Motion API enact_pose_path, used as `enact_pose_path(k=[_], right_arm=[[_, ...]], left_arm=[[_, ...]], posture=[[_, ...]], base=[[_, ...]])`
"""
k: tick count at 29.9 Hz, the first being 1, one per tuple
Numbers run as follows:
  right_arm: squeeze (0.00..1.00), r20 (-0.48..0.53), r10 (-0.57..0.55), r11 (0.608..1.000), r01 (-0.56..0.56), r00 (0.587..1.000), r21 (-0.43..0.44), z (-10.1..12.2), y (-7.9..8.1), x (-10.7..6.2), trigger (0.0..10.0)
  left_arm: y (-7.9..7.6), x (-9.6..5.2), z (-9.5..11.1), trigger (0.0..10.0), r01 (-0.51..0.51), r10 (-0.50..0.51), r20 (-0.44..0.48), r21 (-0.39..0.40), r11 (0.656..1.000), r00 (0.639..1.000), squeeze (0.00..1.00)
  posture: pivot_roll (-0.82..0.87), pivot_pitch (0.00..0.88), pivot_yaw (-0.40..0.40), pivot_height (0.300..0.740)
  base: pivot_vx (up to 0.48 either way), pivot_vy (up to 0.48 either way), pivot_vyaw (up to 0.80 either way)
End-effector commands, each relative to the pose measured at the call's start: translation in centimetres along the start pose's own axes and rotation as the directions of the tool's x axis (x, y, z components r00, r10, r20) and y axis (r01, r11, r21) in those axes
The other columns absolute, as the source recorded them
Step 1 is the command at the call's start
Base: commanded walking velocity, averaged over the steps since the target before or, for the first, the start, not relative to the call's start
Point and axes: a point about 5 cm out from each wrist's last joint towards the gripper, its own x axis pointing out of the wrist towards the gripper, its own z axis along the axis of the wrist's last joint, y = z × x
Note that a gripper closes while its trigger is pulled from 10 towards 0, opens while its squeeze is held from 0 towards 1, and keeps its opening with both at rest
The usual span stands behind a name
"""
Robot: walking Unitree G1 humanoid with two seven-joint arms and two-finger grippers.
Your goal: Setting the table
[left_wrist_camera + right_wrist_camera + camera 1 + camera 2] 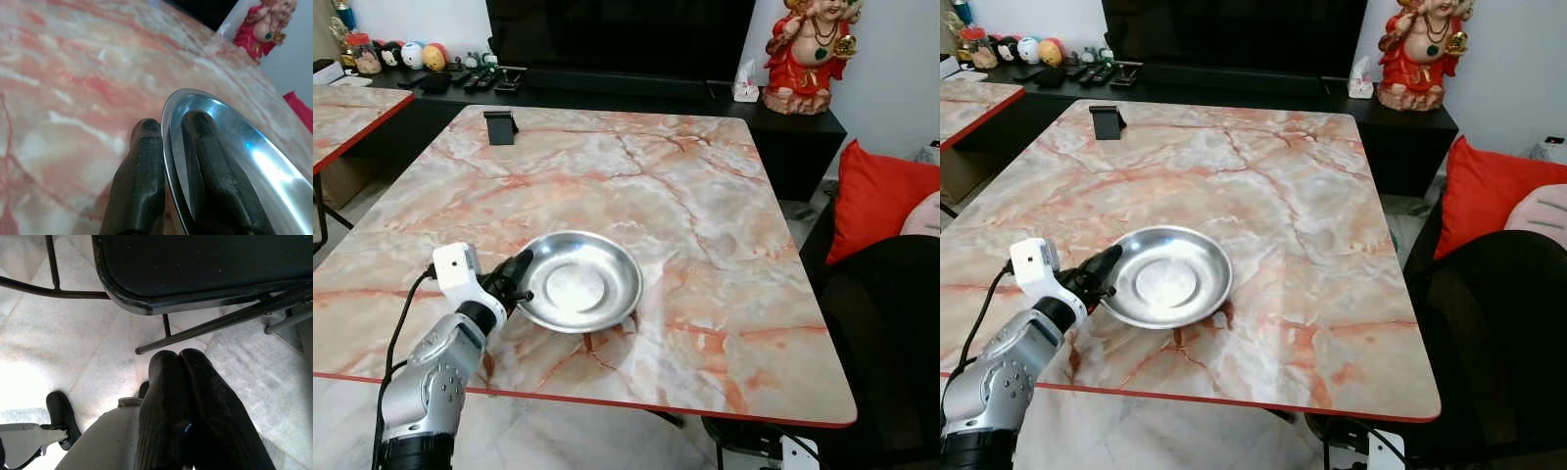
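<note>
From the left eye view, we see a marble-patterned table (685, 196) with a red edge, and a shallow steel dish (578, 282) held up near its front edge, on our left side. Our left gripper (516, 277) pinches the dish's left rim, one black finger above and one below. A small black stand (499, 126) sits at the far side, and a red figurine (808, 54) stands on a dark cabinet beyond. The right eye view shows the same scene: the dish is held above the tabletop, well apart from the stand. In the left wrist view, the fingers (142, 186) are nearly closed with the thin rim clamped between them. We judge the hold to be slight: the smooth metal edge could slip or the dish could tilt if moved quickly. In the right wrist view, our right gripper (188, 401) hangs idle over the floor beside a black chair (205, 269), fingers pressed together on nothing.
</note>
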Motion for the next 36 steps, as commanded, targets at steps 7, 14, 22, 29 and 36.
enact_pose_path(k=[7, 14, 22, 29, 36], right_arm=[[0.0, -0.009, -0.001, 1.0, 0.001, 1.0, -0.008, -0.1, -0.1, 0.0, 10.0], [0.0, -0.012, 0.0, 1.0, -0.001, 1.0, -0.011, -0.2, -0.1, 0.0, 10.0], [0.0, -0.013, 0.002, 1.0, -0.003, 1.0, -0.016, -0.1, -0.1, 0.0, 10.0], [0.0, -0.011, -0.004, 1.0, 0.004, 1.0, -0.01, -0.1, -0.2, 0.0, 10.0], [0.0, -0.011, -0.001, 1.0, 0.001, 1.0, -0.012, -0.1, -0.1, 0.0, 10.0]], left_arm=[[0.2, -0.9, -0.3, 10.0, 0.017, -0.014, -0.047, 0.064, 0.998, 0.999, 0.0], [1.3, -2.5, -1.1, 10.0, 0.013, 0.003, -0.11, 0.138, 0.99, 0.994, 0.0], [1.2, -2.3, -1.8, 10.0, 0.017, 0.008, -0.139, 0.182, 0.983, 0.99, 0.0], [0.7, -2.0, -2.1, 10.0, 0.023, 0.004, -0.139, 0.192, 0.981, 0.99, 1.0], [1.1, -1.9, -2.0, 10.0, -0.006, 0.036, -0.131, 0.218, 0.976, 0.991, 1.0]], posture=[[0.03, 0.0, -0.023, 0.74], [0.03, 0.0, -0.021, 0.74], [0.04, 0.006, -0.025, 0.74], [0.03, 0.014, -0.026, 0.74], [0.03, 0.019, -0.027, 0.74]], base=[[0.0, 0.0, 0.0], [0.0, 0.0, 0.0], [0.0, 0.0, 0.0], [0.0, 0.0, 0.0], [0.0, 0.0, 0.0]])
